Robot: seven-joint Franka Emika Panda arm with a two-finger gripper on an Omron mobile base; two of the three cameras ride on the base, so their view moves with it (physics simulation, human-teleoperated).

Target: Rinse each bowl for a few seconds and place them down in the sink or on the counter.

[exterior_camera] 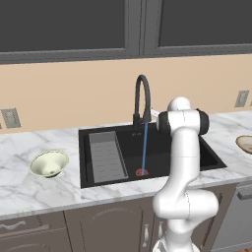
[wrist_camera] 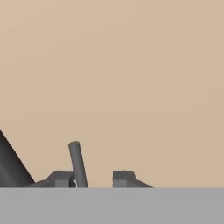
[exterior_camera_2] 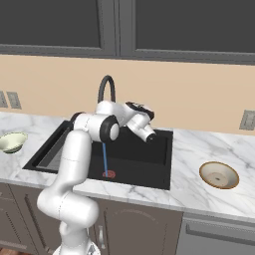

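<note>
I see my fingers [wrist_camera: 93,179] slightly spread, empty, beside the faucet lever [wrist_camera: 77,164]; cream bowl [exterior_camera: 48,163] at nine o'clock, beige bowl [exterior_camera_2: 219,175] at three on the counter [exterior_camera_2: 199,194].

Beige back wall [exterior_camera: 74,98] behind, dark upper cabinets [exterior_camera: 64,27] above it, grey frames. Grey wall outlets: one at left [exterior_camera: 10,118], one at right [exterior_camera: 241,98]; right base view has a pair at far left [exterior_camera_2: 10,99] and one at right [exterior_camera_2: 246,119]. Brown lower cabinet doors [exterior_camera: 113,226] with pale handles. Grey appliance front [exterior_camera_2: 219,236] at lower right, bar handle.
</note>
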